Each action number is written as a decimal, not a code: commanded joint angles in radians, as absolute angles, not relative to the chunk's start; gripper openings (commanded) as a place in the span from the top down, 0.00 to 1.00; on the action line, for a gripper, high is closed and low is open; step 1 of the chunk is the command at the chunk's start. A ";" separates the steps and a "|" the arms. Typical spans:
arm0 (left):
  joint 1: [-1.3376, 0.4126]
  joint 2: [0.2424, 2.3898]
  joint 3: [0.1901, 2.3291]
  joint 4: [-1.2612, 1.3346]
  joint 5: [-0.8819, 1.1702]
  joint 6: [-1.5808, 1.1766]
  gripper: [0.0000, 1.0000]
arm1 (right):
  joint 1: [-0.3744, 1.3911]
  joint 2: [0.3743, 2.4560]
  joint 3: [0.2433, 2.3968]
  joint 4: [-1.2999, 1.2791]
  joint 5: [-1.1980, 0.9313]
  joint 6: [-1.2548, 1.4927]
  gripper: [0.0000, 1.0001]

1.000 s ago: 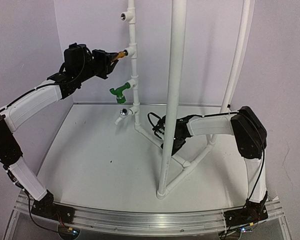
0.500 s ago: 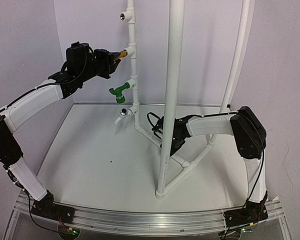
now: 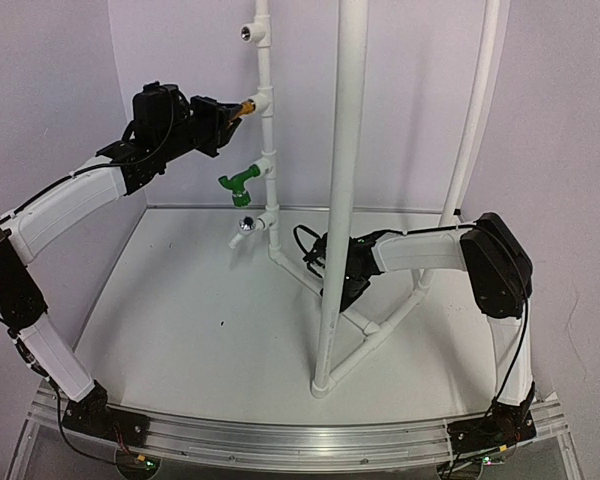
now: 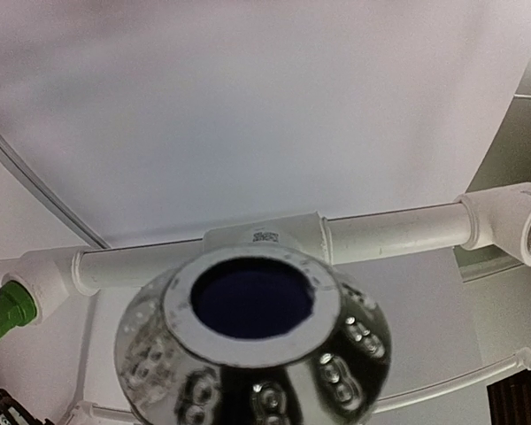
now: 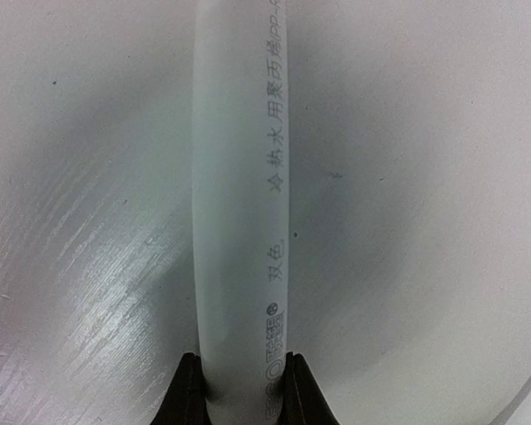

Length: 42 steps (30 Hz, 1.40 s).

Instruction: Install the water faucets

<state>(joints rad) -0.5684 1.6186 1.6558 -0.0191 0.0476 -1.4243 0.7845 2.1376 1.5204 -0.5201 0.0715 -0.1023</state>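
Clamping the brass faucet [image 3: 243, 105] in my left fingers [image 3: 220, 113], I judge it stiff, slick metal, best held at the knob [image 4: 252, 341]. My right fingers [image 5: 188, 390] pinch the white pipe [image 5: 239, 221].

Top view: bright, even, diffuse light; walls [image 3: 40, 80] carry a faint violet cast; focus sharp; weak soft shadows on the bench [image 3: 180, 330]; rail [image 3: 300, 435] bows at the bottom edge.
Left wrist view: backdrop [image 4: 248, 106] pale, washed; faucet [image 4: 252, 354] near the lens, slightly soft, chrome speckled with small highlights.
Right wrist view: pipe [image 5: 239, 221] evenly lit, print legible; soft shadow on both sides; streaky glare on the bench lower left.
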 commanded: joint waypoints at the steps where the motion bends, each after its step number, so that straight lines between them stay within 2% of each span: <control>1: -0.563 1.635 1.710 0.078 0.119 -1.306 1.00 | 0.837 2.162 1.512 -0.448 -0.006 -0.145 1.00; 13: -0.548 1.670 1.815 -0.039 0.155 -1.146 1.00 | 0.837 2.147 1.485 -0.443 -0.006 -0.166 1.00; 27: -0.556 1.683 1.832 -0.085 0.173 -0.966 1.00 | 0.837 2.137 1.474 -0.442 -0.006 -0.175 1.00; 42: -0.599 1.678 1.808 -0.039 0.197 -0.390 1.00 | 0.837 2.135 1.468 -0.442 -0.006 -0.175 1.00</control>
